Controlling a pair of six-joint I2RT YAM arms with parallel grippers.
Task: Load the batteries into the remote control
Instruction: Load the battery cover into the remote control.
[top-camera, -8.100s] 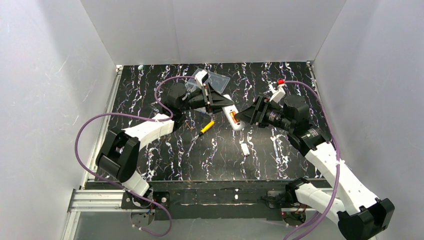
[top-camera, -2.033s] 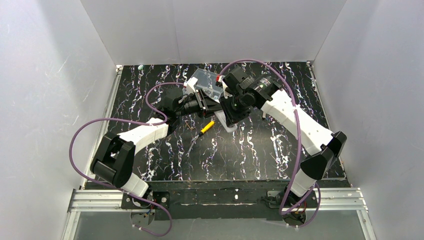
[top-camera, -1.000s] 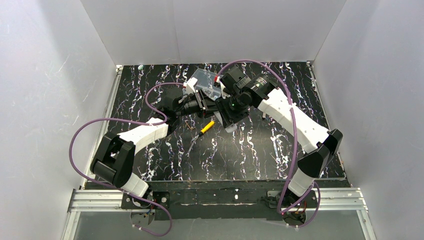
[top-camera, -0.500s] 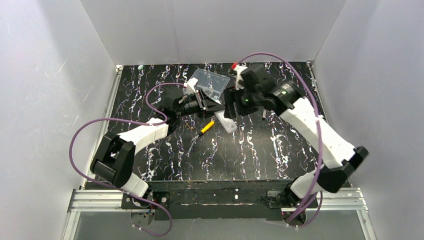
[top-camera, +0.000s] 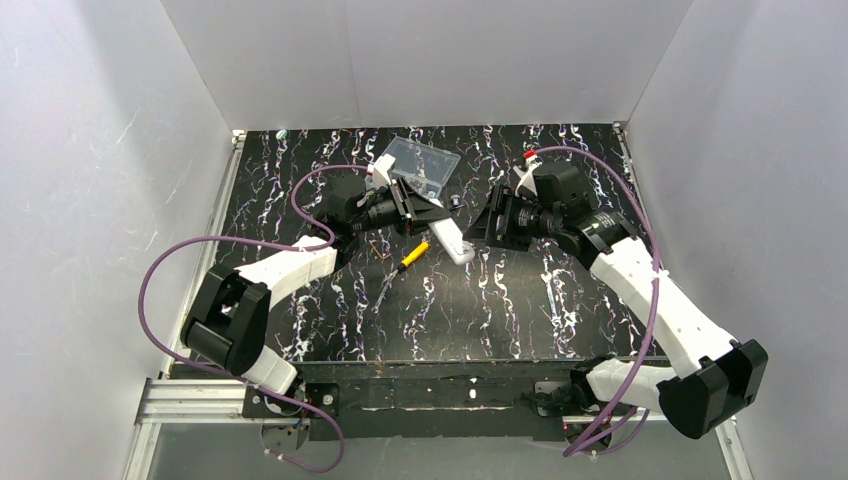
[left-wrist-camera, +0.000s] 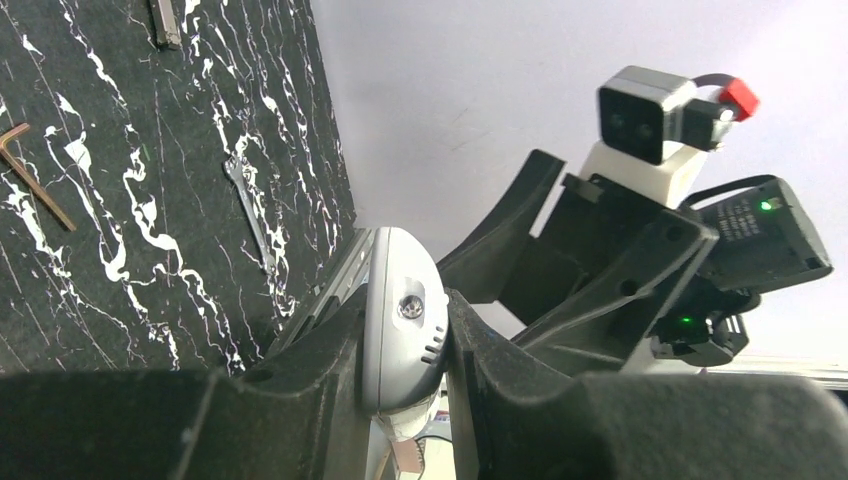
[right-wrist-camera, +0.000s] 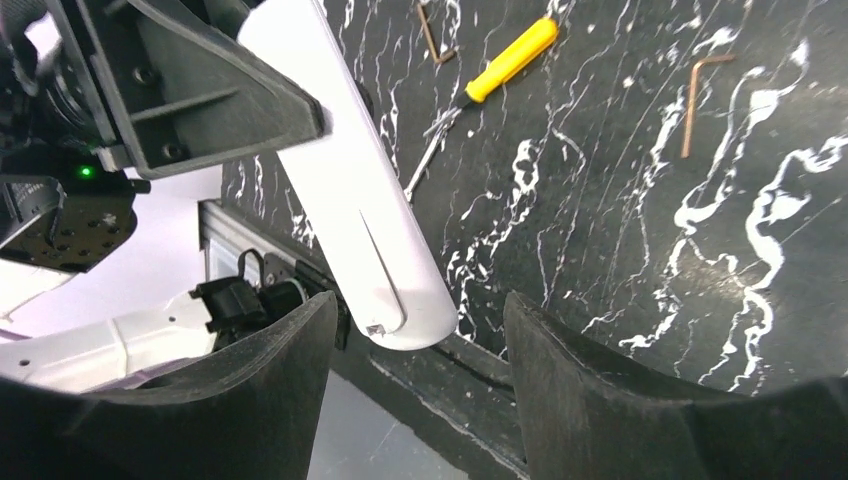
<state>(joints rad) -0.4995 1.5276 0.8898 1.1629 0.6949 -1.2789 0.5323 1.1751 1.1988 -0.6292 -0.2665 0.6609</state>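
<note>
The right gripper (top-camera: 480, 228) has drawn back from the remote control (top-camera: 453, 243), fingers apart and empty, while the left gripper (top-camera: 424, 215) keeps it clamped above the table's (top-camera: 520, 310) far middle, its back seemingly shut, suggesting the batteries are inside.

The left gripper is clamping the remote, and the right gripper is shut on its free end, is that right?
No. The left gripper does clamp the remote control, but the right gripper is open, fingers spread clear of the free end, as the right wrist view shows.
</note>
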